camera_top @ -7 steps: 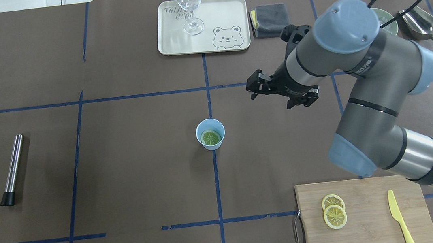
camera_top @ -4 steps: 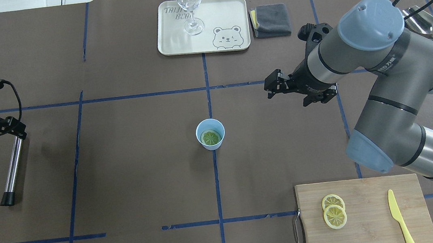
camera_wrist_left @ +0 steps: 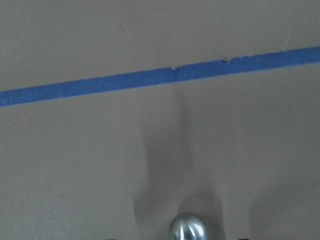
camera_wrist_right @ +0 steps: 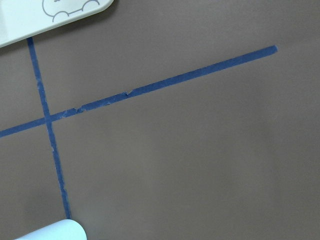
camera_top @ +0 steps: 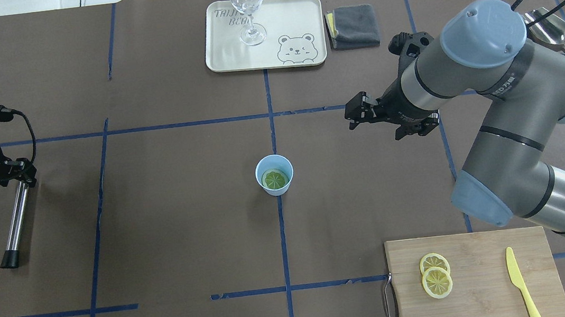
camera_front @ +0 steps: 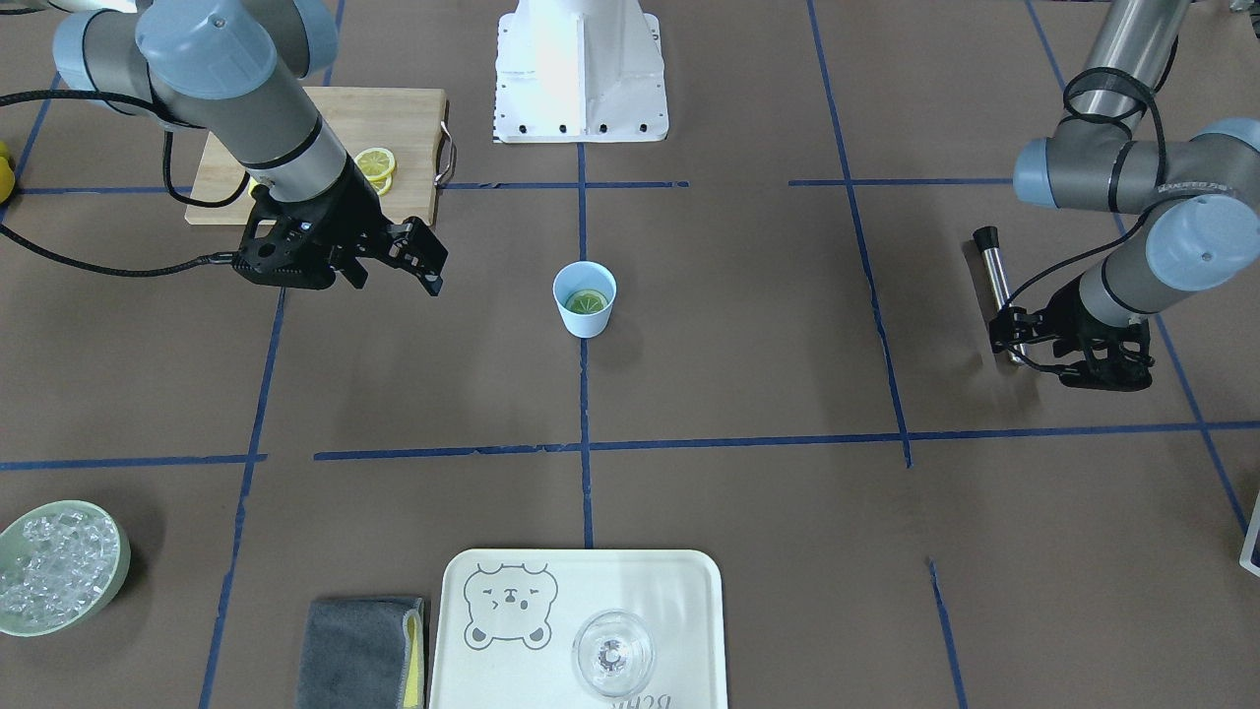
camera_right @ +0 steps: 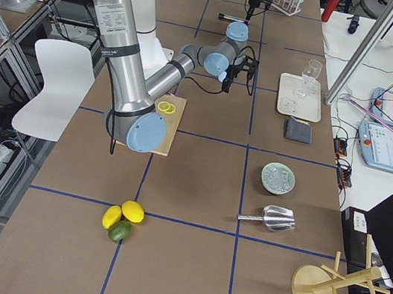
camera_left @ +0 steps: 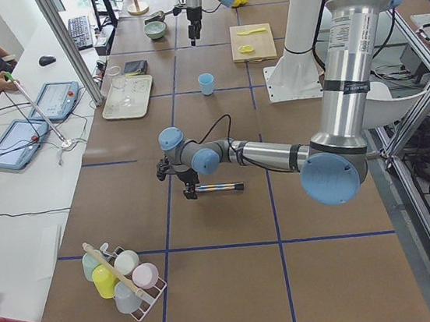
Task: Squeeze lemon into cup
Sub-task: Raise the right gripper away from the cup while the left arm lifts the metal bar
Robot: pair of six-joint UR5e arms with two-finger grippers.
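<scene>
The cup [camera_top: 274, 175] stood on the desk [camera_top: 173, 229] between the two hands, well apart from both and closer to the right hand [camera_top: 353, 116]. From that hand it was out past the fingertips and somewhat back toward the robot. The lemon [camera_top: 275, 180] lay flat at the bottom of the cup, a thin round slice with pale segments, looking greenish inside the blue wall.

The right hand hung over the desk with its fingers spread apart, and it held nothing. The left hand [camera_top: 22, 175] was at the bare end of a rod [camera_top: 17, 220]. Its fingers did not yet press the rod but only stood around it; its wrist camera showed only the rounded shiny tip.

The cup was smooth light-blue plastic, tapered, with a round mouth and no handle. The rod was a polished steel cylinder with a black cap on the end far from the left hand. The desk had a matte brown cover crossed by blue tape lines.
</scene>
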